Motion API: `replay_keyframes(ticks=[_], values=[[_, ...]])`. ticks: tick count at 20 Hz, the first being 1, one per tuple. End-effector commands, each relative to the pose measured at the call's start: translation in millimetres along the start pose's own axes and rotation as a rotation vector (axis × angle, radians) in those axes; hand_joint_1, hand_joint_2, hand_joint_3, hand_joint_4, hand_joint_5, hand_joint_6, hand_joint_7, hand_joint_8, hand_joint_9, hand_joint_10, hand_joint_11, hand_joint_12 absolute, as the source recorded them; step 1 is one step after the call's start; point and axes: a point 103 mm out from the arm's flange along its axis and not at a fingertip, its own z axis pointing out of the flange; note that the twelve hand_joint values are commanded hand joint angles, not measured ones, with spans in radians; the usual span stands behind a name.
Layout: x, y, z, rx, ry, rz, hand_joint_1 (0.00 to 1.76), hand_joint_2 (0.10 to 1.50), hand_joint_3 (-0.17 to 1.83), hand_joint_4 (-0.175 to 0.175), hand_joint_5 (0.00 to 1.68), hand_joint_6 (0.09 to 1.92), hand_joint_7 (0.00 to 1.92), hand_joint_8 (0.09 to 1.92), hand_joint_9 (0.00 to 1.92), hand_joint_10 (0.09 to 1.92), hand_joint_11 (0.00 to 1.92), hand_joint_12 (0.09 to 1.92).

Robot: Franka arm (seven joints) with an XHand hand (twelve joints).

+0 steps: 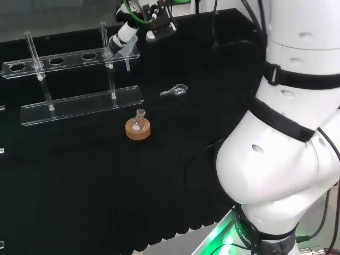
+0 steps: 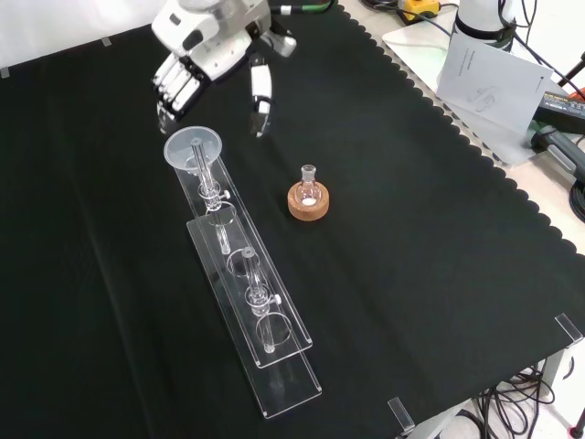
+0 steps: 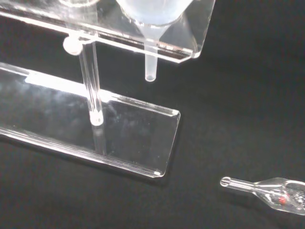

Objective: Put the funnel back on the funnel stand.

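The clear funnel (image 2: 194,147) sits in the end hole of the clear acrylic funnel stand (image 2: 291,382), its stem hanging down through the top plate. In the wrist view the funnel (image 3: 157,14) and its stem show above the stand's base plate (image 3: 119,136). In the front view the hand (image 2: 206,41) hovers just beyond the funnel, open, its fingers (image 2: 170,90) and thumb fairly straight and holding nothing. In the head view the hand (image 1: 125,32) is right above the funnel (image 1: 127,49) at the right end of the stand (image 1: 79,104); whether a fingertip touches the rim I cannot tell.
A small round flask (image 2: 309,187) stands on a cork ring (image 1: 138,130) beside the stand. Another small glass piece (image 1: 175,91) lies on the cloth, seen close in the wrist view (image 3: 274,191). The arm's white links (image 1: 287,133) rise at the head view's right. Papers (image 2: 484,73) lie off the cloth.
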Motion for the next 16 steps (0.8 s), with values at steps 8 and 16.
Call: replay_keyframes(ticks=[8, 16], values=[[-27.0, -115.6, -39.1, -0.171, 0.06, 0.077, 0.51, 0.74, 0.2, -0.035, 0.38, 0.09, 0.17, 0.67, 0.4, 0.68, 0.27, 1.43], [-35.7, -154.9, -38.0, -0.198, 0.07, 0.117, 0.52, 0.76, 0.21, -0.035, 0.4, 0.09, 0.19, 0.67, 0.41, 0.67, 0.28, 1.43]])
